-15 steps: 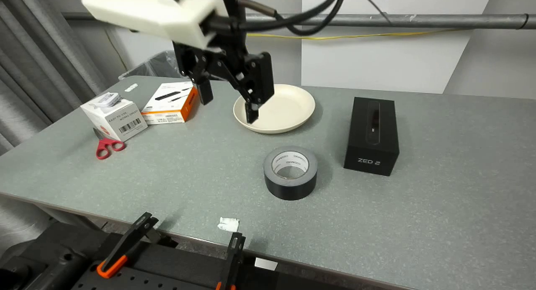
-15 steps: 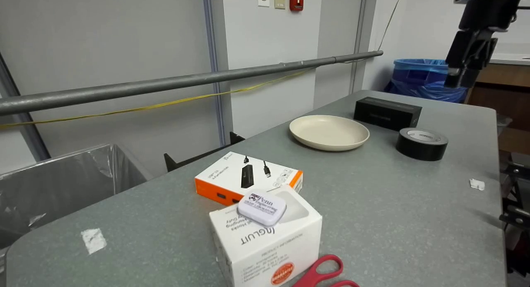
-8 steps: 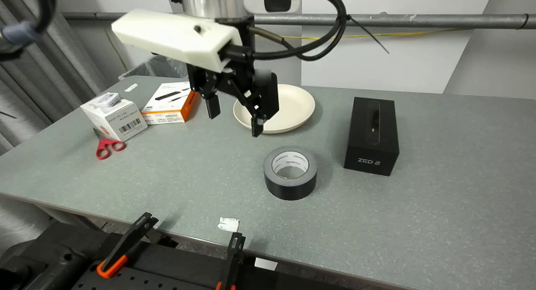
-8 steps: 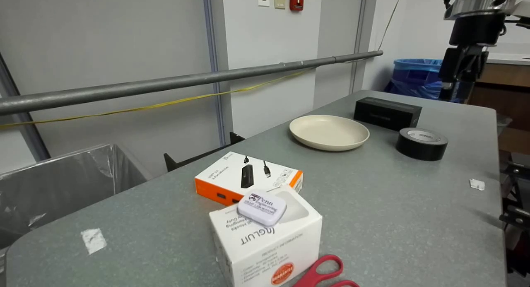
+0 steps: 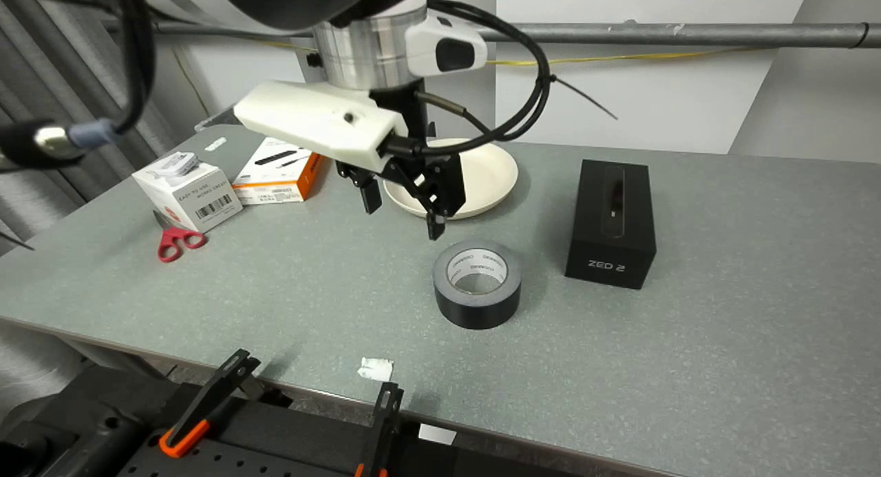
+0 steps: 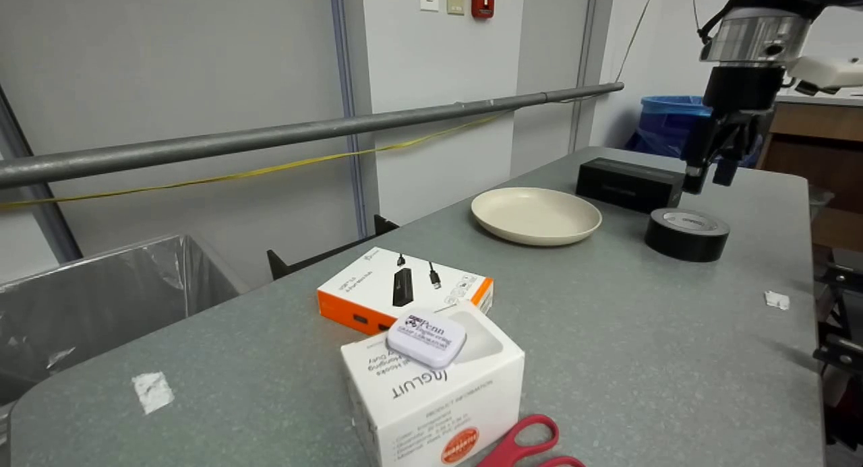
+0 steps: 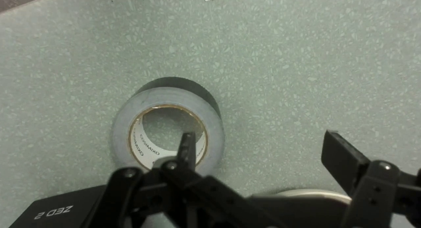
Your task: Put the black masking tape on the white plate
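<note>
Gripper [image 7: 259, 138], fingers spread, one partly hiding the black tape roll [image 7: 164, 95]; white plate [image 7: 314, 192] glimpsed between them, black box [image 7: 62, 205] outside that finger.

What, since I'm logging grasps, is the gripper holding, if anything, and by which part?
Nothing: the fingers stand apart, and the black masking tape lies on the table.

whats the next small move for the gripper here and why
I'd probably ease the open gripper sideways toward the black tape before lowering: in the wrist view, one finger overlaps the roll's hole while the other sits off to the side over the table, so the roll isn't centred between them.
</note>
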`<state>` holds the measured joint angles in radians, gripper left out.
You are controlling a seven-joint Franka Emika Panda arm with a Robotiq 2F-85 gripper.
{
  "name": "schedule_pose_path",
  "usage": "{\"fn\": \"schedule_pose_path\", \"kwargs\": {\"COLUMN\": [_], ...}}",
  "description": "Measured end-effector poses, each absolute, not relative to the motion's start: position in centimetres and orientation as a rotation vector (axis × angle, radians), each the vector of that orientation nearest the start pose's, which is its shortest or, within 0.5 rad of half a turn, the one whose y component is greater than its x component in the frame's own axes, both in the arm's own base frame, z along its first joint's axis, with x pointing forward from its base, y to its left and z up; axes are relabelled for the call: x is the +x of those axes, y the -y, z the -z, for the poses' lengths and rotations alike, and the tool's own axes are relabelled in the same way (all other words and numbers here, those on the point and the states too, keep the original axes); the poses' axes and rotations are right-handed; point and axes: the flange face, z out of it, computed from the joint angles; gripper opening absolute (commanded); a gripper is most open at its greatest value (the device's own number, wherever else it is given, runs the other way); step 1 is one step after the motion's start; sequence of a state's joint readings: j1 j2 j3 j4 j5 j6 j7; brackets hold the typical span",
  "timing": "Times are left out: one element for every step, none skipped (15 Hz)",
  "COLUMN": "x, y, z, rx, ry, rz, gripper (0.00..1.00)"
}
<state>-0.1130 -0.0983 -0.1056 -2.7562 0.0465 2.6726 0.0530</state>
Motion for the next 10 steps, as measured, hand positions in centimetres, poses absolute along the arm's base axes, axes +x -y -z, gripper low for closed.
{"fn": "schedule_pose_path", "kwargs": {"x": [38.8, 39.3, 39.7, 40.2, 40.6, 41.0, 41.4, 41.7, 42.1, 42.4], "y": [8.5, 8.4, 8.4, 8.4, 8.5, 8.6, 8.8, 9.1, 9.4, 9.7], "z": [-23.9, -22.9, -22.0, -21.2, -20.3, -19.5, -18.8, -18.1, -17.5, -16.9], "rx": [-3.079, -3.085, -3.09, -3.097, -3.106, -3.114, -3.124, -3.13, -3.134, -3.137], "ry": [-0.501, -0.527, -0.551, -0.572, -0.595, -0.617, -0.64, -0.666, -0.692, -0.716], "rz": [0.039, 0.051, 0.054, 0.053, 0.046, 0.039, 0.026, 0.012, -0.001, -0.012], "gripper": [1.0, 1.0, 1.0, 1.0, 1.0, 1.0, 1.0, 1.0, 1.0, 1.0]}}
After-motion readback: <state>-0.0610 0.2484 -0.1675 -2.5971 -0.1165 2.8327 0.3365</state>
